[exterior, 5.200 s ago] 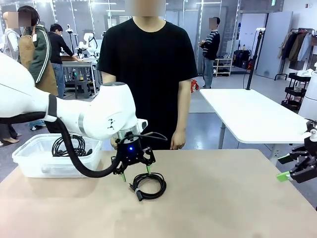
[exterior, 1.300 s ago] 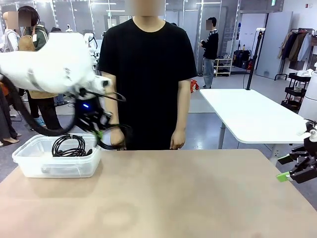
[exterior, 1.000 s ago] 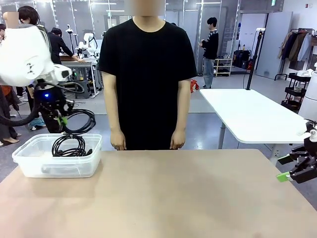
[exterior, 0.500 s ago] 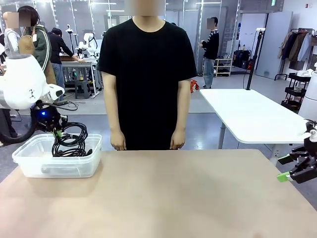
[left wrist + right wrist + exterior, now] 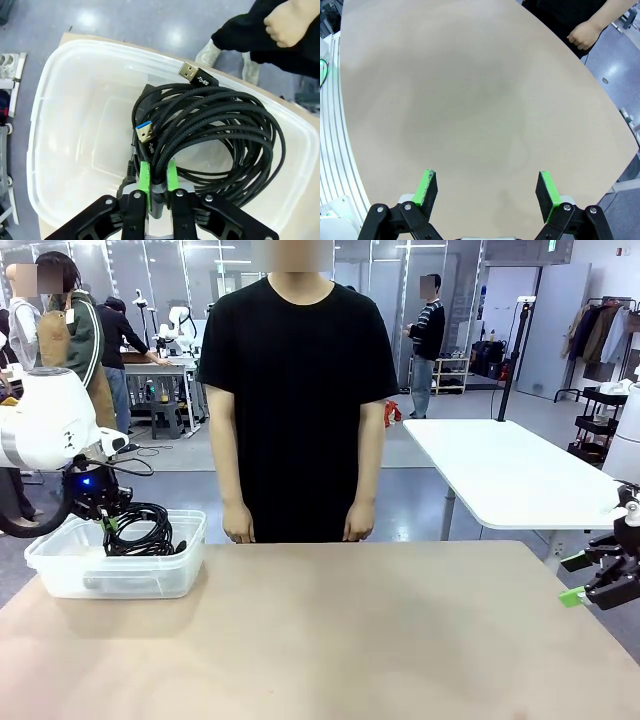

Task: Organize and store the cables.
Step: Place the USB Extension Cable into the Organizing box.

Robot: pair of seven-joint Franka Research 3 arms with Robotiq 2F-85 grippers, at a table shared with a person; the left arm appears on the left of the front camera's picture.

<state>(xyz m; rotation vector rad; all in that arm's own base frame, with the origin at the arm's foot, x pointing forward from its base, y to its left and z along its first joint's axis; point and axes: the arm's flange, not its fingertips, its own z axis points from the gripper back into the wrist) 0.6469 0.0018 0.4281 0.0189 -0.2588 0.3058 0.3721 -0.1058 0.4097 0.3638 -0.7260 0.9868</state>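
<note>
- While the left gripper point(image 5: 157, 182) sits over the clear bin point(image 5: 60, 100), its green pads point(image 5: 144, 181) still flank a few strands of the cable coil point(image 5: 215, 135), slightly parted; whether they still pinch I cannot tell.
- Best handling, I judge: spread the jaws fully and lift straight up, so no loop snags and trails out of the bin.
- No brand or label is readable; the nearer USB plug point(image 5: 145, 134) has a blue insert, and the farther plug point(image 5: 192, 74) bears a small embossed mark, too small to read.
- Across the bare table point(image 5: 470, 100), the right gripper point(image 5: 487, 192) hangs with jaws wide apart, holding nothing.
- Beyond, the person's hand point(image 5: 290, 22) hangs at the far table edge.
</note>
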